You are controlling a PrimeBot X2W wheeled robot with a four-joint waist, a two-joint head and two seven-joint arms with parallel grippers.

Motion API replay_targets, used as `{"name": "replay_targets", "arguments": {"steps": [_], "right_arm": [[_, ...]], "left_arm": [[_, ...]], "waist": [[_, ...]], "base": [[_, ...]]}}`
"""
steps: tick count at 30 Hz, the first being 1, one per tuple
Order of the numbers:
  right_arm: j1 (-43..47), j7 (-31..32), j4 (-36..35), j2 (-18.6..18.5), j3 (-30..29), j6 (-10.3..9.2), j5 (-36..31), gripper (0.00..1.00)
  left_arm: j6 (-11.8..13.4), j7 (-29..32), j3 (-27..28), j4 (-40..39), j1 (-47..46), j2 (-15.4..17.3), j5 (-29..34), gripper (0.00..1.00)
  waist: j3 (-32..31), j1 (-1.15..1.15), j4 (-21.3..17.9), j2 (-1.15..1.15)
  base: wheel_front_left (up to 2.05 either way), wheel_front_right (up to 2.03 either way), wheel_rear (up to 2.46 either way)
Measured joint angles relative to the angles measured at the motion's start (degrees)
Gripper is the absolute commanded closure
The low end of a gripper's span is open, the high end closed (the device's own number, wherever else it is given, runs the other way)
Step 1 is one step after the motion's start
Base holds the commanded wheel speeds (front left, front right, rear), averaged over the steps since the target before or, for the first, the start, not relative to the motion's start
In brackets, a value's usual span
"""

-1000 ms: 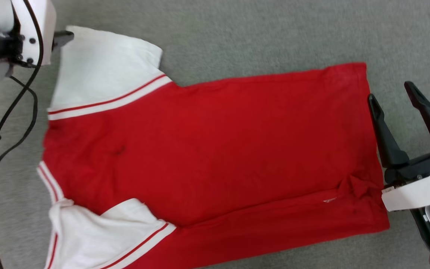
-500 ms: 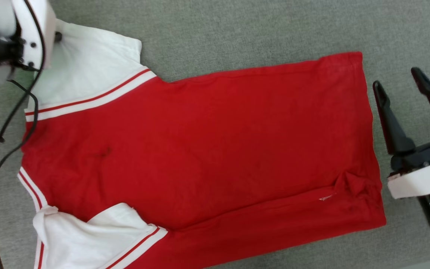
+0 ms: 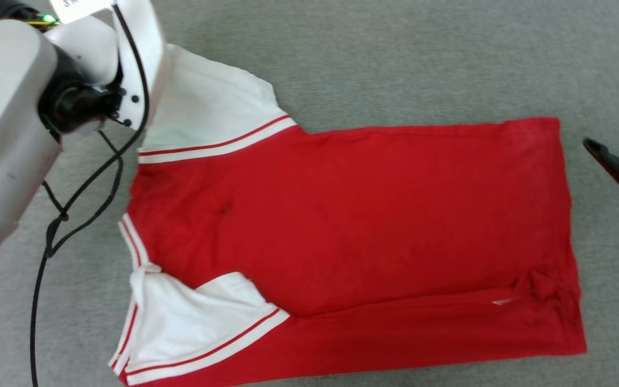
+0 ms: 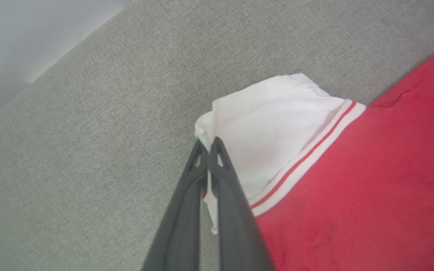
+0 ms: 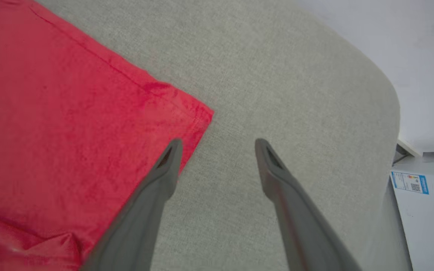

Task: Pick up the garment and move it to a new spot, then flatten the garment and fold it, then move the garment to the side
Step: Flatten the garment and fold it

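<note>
Our left gripper [image 4: 209,145] has its two dark fingers pressed together on the outer edge of the white sleeve [image 4: 277,113] at the garment's [image 3: 352,215] collar end, with a fold of white cloth nipped between the tips. Our right gripper [image 5: 219,145] is spread wide at the garment's opposite end. One finger is over the red hem corner [image 5: 198,113] and the other is just past the garment's edge; we cannot tell whether either touches. The garment lies spread almost flat, with the grey surface [image 3: 395,54] showing all round it. Its other sleeve is tucked in over the red body, and there is a small pucker near the hem. We judge the cloth to be thin, light and limp, so it will sag and trail from one pinch. The doubled hem corner looks like the best second hold for drawing it taut.
</note>
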Motion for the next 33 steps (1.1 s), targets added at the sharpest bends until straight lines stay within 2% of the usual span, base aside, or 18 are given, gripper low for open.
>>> {"name": "replay_targets", "arguments": {"steps": [4, 8, 16, 22, 23, 24, 33], "right_arm": [[-6.21, 10.79, 3.69, -3.08, 5.98, 0.00, 6.45, 0.00], [-11.99, 15.99, 8.58, -2.18, 9.09, 0.00, 8.72, 0.00], [-15.00, 15.91, 19.49, 2.85, 13.07, -0.01, 9.59, 0.00], [-14.68, 14.43, 22.34, 2.41, 15.35, -0.12, 12.00, 0.00], [-14.70, 13.61, 22.52, 2.36, 15.75, -0.12, 12.01, 0.44], [-14.70, 12.61, 22.77, 2.37, 16.08, -0.12, 12.18, 0.99], [-14.15, 1.62, 24.30, 2.71, 19.14, 0.00, 14.43, 1.00]], "left_arm": [[-0.12, -1.20, -0.99, -1.89, -0.12, -0.45, 0.04, 1.00], [-0.16, -2.01, -1.83, -4.09, -0.81, -0.62, 0.25, 1.00], [-0.18, -4.33, -3.13, -7.67, -2.18, -1.45, 0.25, 1.00], [-0.18, -5.90, -4.41, -8.37, -2.21, -1.32, 0.15, 1.00], [-0.18, -6.28, -4.57, -8.36, -2.21, -1.22, 0.05, 1.00], [-0.18, -6.44, -4.79, -8.22, -2.21, -1.15, -0.02, 1.00], [-0.18, -12.23, -6.20, -8.14, 0.41, 0.09, -1.86, 1.00]], "waist": [[-0.46, 0.00, 2.28, 0.00], [0.20, 0.00, 3.96, 0.00], [2.98, 0.00, 6.61, 0.00], [3.74, -0.01, 7.31, 0.00], [3.64, -0.01, 7.26, 0.00], [3.45, -0.01, 7.20, 0.00], [-1.69, -0.01, 6.58, 0.00]], "base": [[0.00, 0.00, 0.00], [0.00, 0.00, 0.00], [0.00, 0.00, 0.00], [0.00, 0.00, 0.00], [0.00, 0.00, 0.00], [0.00, 0.00, 0.00], [0.00, 0.00, 0.00]]}}
